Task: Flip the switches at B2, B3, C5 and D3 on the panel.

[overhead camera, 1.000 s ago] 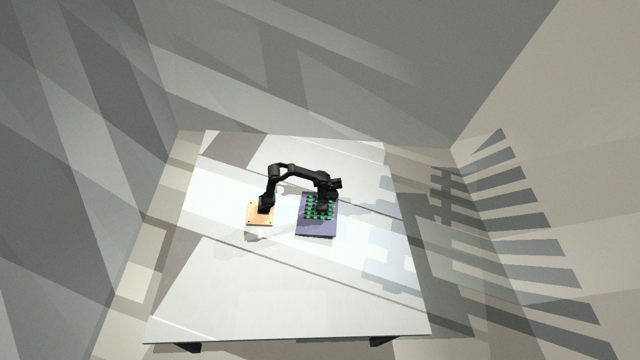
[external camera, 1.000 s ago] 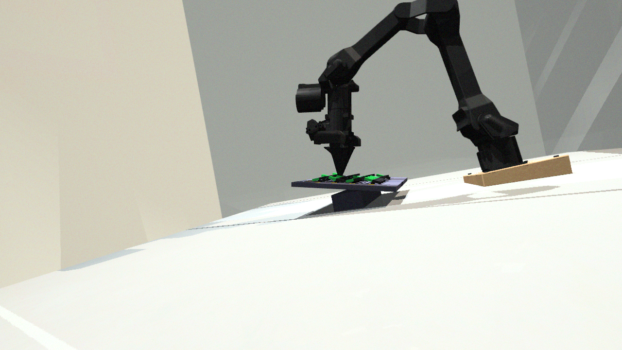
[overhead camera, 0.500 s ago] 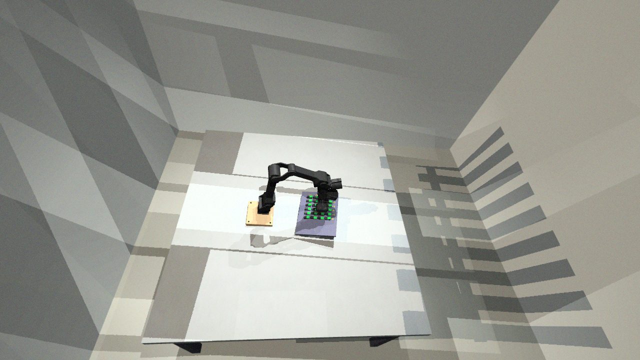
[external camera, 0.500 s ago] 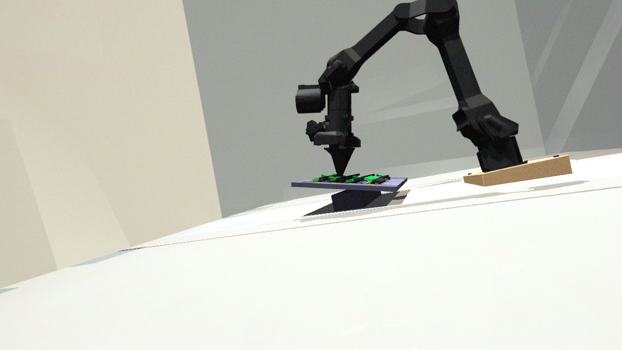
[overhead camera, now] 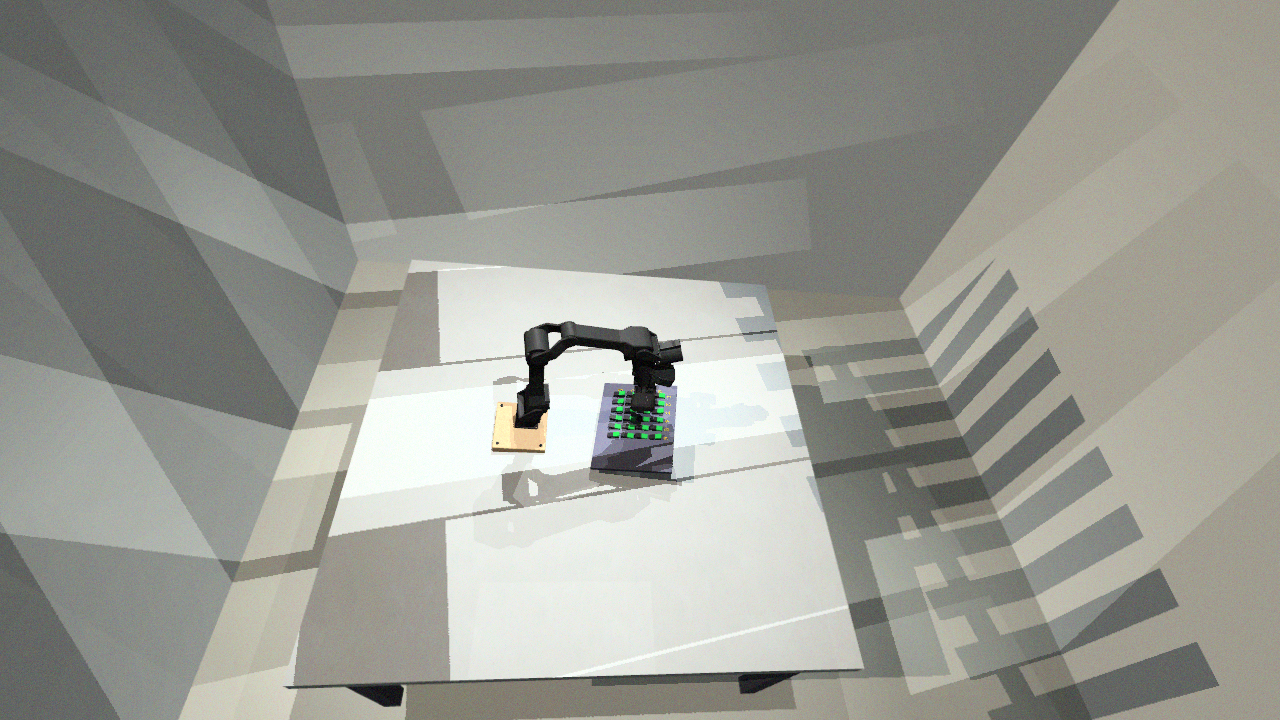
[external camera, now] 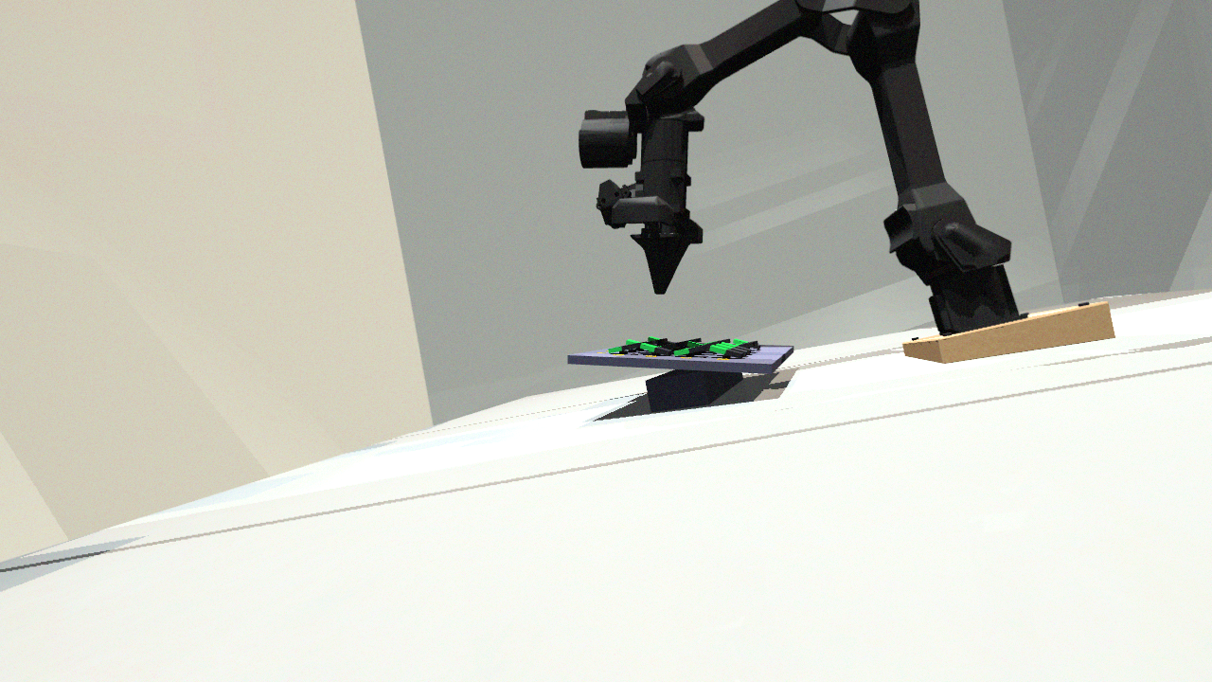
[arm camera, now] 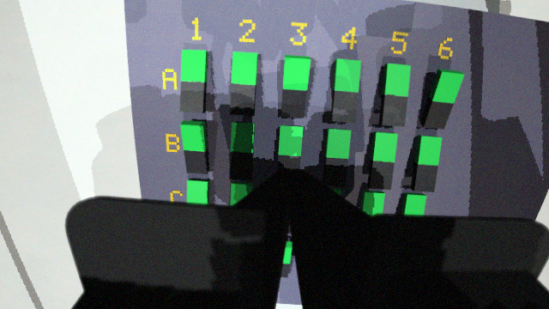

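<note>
Grey walls and a paler beige one, streaked with slanting shadow, surround a white table. On it, the black WidowX arm rises from a tan base plate, arches over at the elbow and drops its wrist straight down above the switch panel. The gripper points downward, its fingers together at the tips with nothing between them, and hangs a little above the switches, touching none.

The panel, purplish and raised on a dark block, lies apart from the base plate. In the wrist view, the fingertips sit just below switch B3, covering part of its lower end; switch B2 is in shadow beside it. Switches C5 and C6 show only in part; D3 cannot be made out with certainty.
</note>
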You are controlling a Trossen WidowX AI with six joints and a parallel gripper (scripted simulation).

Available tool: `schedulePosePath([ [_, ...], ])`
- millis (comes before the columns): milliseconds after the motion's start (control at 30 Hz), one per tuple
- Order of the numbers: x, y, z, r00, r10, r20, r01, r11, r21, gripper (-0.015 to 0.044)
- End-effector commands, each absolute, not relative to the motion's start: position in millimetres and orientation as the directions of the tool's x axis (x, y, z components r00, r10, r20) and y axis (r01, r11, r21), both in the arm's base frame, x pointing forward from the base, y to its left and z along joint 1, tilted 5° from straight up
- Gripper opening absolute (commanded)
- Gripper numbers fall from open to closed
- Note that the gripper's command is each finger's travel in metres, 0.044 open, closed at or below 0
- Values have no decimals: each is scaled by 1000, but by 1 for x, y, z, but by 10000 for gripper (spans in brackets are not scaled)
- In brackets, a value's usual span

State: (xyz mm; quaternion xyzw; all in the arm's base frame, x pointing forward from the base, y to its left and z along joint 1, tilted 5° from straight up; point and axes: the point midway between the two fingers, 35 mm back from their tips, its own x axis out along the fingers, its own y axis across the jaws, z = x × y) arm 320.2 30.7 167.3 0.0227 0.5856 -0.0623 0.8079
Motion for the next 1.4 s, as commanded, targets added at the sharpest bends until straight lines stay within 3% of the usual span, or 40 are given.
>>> schedulePosePath([
  [0,314,28,170,294,-82,-952,134,990,-44,0],
  [267,253,-20,154,289,-87,-953,134,990,-50,0],
  [1367,268,-25,100,314,-91,-945,134,990,-51,0],
])
